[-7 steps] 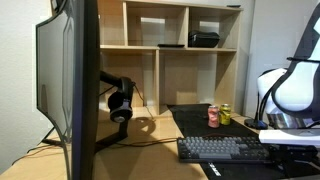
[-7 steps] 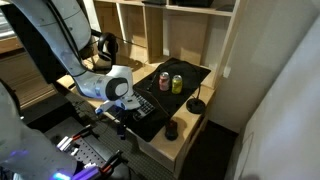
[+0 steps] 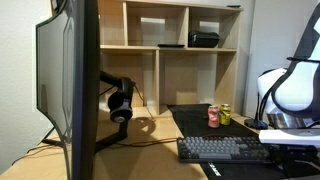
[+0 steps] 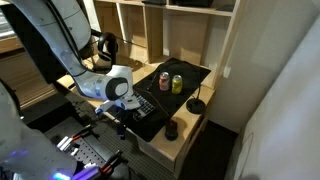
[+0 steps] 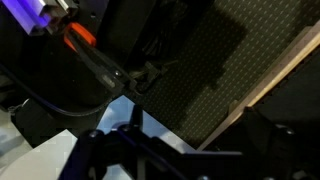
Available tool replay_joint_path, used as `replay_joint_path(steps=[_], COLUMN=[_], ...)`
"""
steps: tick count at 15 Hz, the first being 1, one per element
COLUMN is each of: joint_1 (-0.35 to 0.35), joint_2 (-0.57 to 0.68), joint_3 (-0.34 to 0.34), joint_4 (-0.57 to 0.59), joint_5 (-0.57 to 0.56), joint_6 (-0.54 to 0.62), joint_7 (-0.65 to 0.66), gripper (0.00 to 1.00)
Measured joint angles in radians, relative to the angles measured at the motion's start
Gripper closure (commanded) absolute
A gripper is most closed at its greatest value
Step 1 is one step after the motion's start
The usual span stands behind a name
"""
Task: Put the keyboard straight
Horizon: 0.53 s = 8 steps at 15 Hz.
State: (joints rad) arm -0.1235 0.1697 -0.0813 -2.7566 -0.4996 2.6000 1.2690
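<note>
Keyboard (image 3: 225, 150) first: it lies flat on the black desk mat (image 3: 192, 122), toward the front of the desk (image 3: 150, 135) and well clear of the two drink cans. The red can (image 3: 213, 116) and the yellow can (image 3: 225, 114) stand upright side by side at the back of the mat, close together. From here I cannot judge how square the keyboard sits to the mat's edge.

My arm is down low over the desk. In an exterior view its big white joint (image 4: 115, 85) hangs above one end of the keyboard and hides that part of it. The hand (image 4: 124, 112) is below that joint, a dark shape by the keyboard near the desk's front edge. Its fingers are spread wide, and they do not touch the keys.

The wrist view gives me little. It is mostly dark, with the floor's textured surface (image 5: 240, 45), a pale wooden edge (image 5: 285, 65) running diagonally, some black cables and an orange-red piece (image 5: 78, 35) at the top left.

Elsewhere, a monitor (image 3: 70, 90) fills the near side of an exterior view, with headphones (image 3: 120, 105) hanging behind it. A black box (image 3: 203, 39) sits on the wooden shelf unit (image 3: 170, 60). A round lamp base (image 4: 196, 104) rests beside the mat.
</note>
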Motion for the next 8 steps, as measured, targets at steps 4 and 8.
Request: replay_joint_path(steps=[4,8], joint_1=[0.0,0.004], joint_2=[0.0,-0.001], joint_3=[0.0,-0.002], joint_4=[0.0,-0.001], joint_5=[0.0,-0.001], joint_6=[0.0,0.006], joint_7=[0.0,0.004], gripper=[0.0,0.0])
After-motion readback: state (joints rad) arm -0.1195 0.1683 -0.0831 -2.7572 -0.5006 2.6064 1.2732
